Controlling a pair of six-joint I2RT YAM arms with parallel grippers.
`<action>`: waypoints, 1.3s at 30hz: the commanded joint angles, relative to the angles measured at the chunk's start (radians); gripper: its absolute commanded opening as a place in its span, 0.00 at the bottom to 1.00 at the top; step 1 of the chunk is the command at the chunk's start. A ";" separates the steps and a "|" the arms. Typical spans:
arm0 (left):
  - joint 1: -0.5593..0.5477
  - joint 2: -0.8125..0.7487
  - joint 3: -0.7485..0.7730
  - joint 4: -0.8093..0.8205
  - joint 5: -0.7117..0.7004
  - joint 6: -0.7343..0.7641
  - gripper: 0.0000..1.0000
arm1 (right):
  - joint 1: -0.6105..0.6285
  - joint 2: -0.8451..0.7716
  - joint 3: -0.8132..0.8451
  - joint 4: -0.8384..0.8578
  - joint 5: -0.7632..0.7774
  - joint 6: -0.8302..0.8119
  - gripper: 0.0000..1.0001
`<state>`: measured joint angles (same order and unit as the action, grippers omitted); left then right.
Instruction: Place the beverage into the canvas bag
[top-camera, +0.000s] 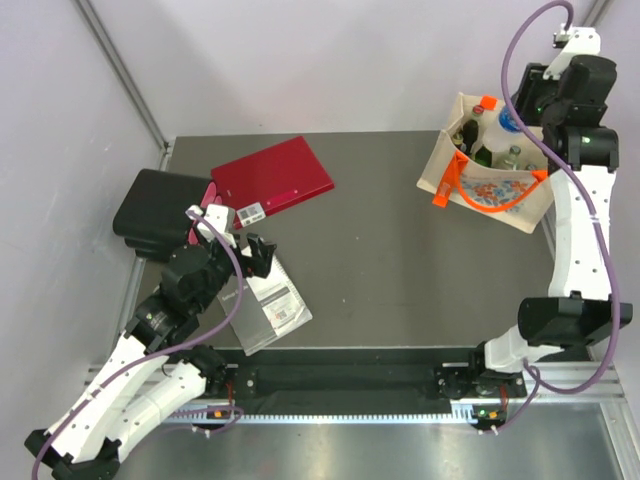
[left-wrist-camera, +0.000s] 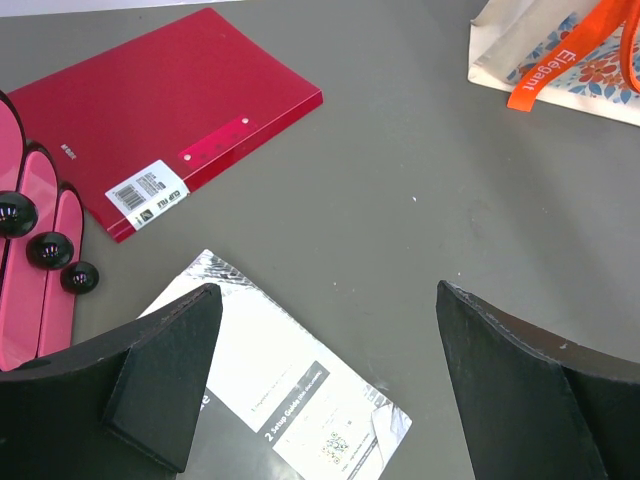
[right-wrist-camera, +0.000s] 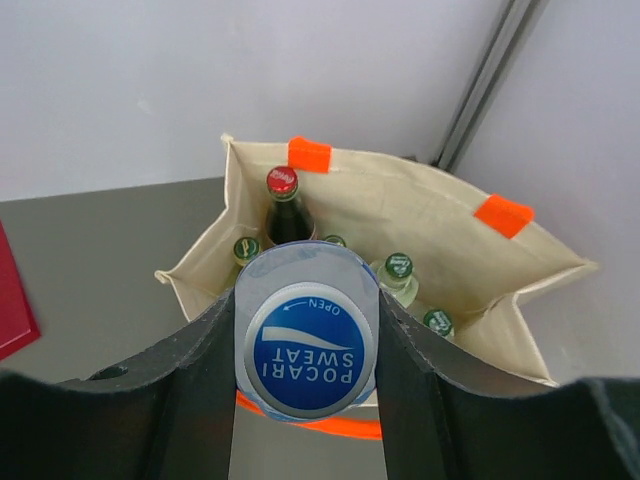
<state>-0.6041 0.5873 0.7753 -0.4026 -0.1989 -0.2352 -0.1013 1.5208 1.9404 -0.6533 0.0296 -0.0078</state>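
The right gripper (right-wrist-camera: 308, 400) grips the bottle (right-wrist-camera: 306, 345) upright — just over the bag's (right-wrist-camera: 420, 215) open mouth. The left gripper (left-wrist-camera: 320, 385) stands open, well apart.

Left gripper (left-wrist-camera: 328, 300) hangs with jaws spread wide above a white leaflet (left-wrist-camera: 290, 365); red folder (left-wrist-camera: 190, 130) lies upper left, canvas bag (left-wrist-camera: 497, 45) upper right

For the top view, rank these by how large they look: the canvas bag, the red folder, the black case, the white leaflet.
1. canvas bag, the largest.
2. black case and red folder: too alike to rank, and the case is partly covered.
3. white leaflet, the smallest, also partly covered.
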 joint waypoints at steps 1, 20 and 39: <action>-0.003 0.000 -0.004 0.061 0.006 0.010 0.92 | -0.032 0.019 0.008 0.212 -0.051 0.045 0.00; -0.003 -0.009 -0.004 0.062 0.007 0.010 0.92 | -0.055 0.042 -0.242 0.346 -0.088 0.014 0.00; -0.005 -0.007 -0.005 0.061 0.006 0.010 0.93 | -0.069 0.119 -0.391 0.455 -0.076 0.000 0.00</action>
<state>-0.6041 0.5850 0.7753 -0.4026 -0.1986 -0.2337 -0.1532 1.6547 1.5570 -0.3683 -0.0460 -0.0078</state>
